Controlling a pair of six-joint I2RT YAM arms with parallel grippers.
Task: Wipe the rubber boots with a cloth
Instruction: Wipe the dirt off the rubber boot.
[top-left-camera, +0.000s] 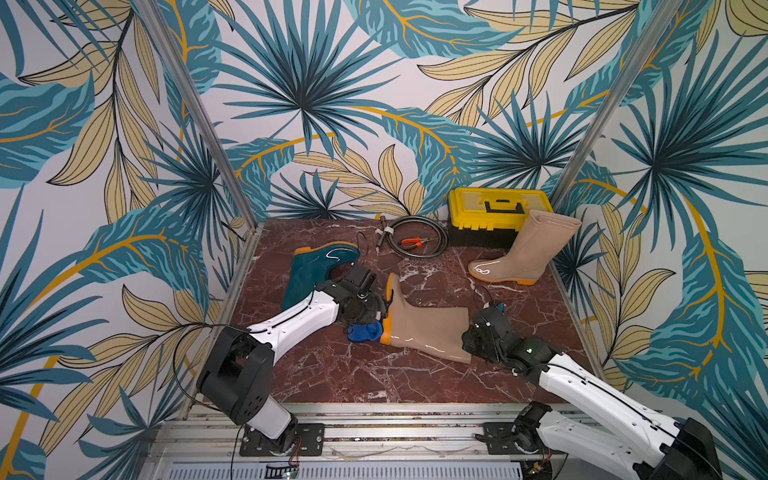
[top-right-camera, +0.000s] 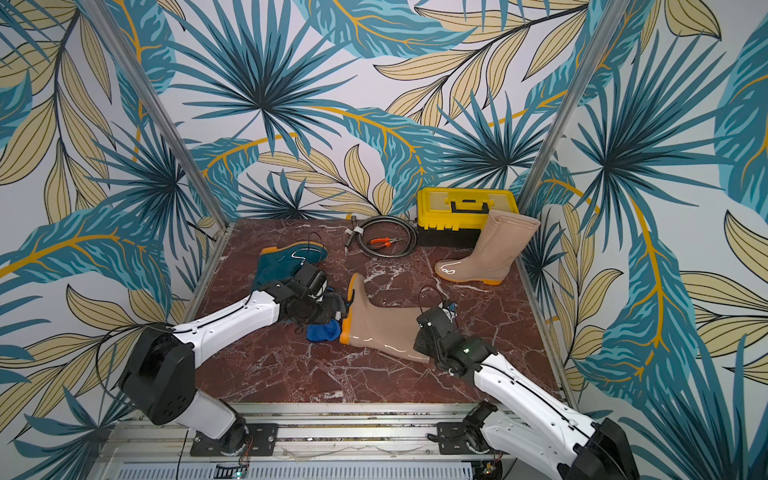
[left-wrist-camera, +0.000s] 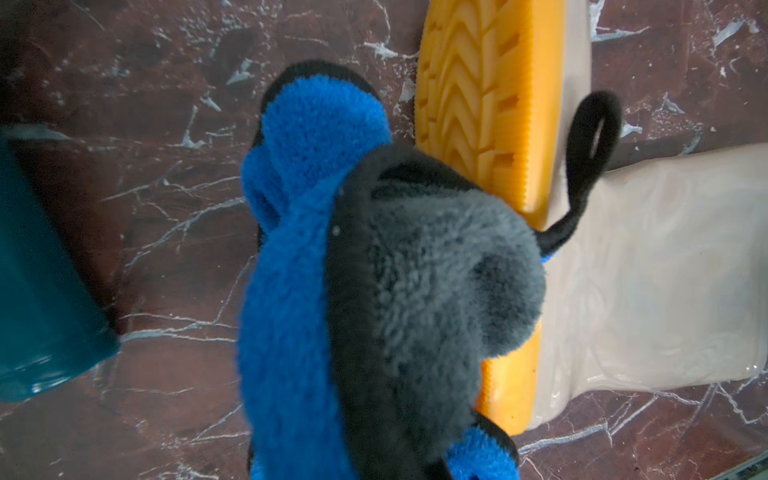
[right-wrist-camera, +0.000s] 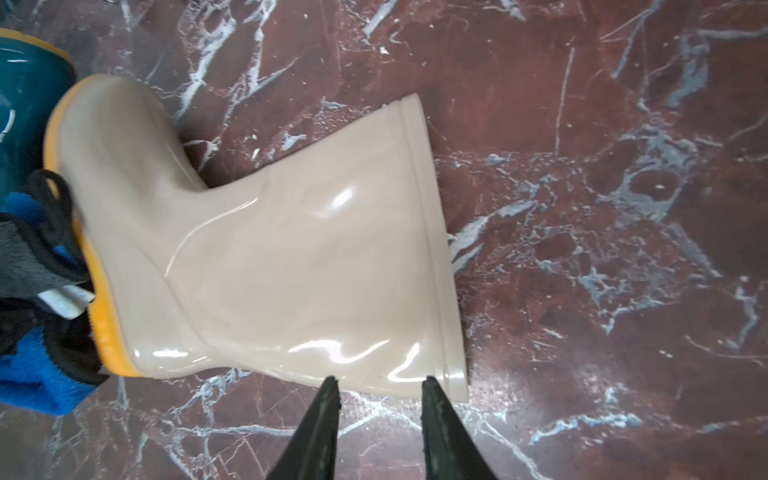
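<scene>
A beige rubber boot (top-left-camera: 419, 328) (top-right-camera: 382, 328) lies on its side mid-table, its orange sole (left-wrist-camera: 478, 104) facing my left arm. The cloth (top-left-camera: 365, 331) (left-wrist-camera: 316, 208), fluffy blue and grey with black edging, bunches out of my left gripper (top-left-camera: 368, 318), which is shut on it; the cloth touches the sole's heel end. The left jaws are hidden under the cloth. My right gripper (right-wrist-camera: 378, 384) is open and empty, its tips just off the shaft's (right-wrist-camera: 291, 249) lower edge near the rim. A teal boot (top-left-camera: 316, 270) lies at the left. Another beige boot (top-left-camera: 528, 253) stands upright at the back right.
A yellow toolbox (top-left-camera: 498, 208) stands at the back right behind the upright boot. A coiled black cable (top-left-camera: 415, 237) with orange pliers (top-left-camera: 411, 242) lies at the back middle. The red marble table (top-left-camera: 374, 382) is closed in by patterned walls and two slanted metal posts.
</scene>
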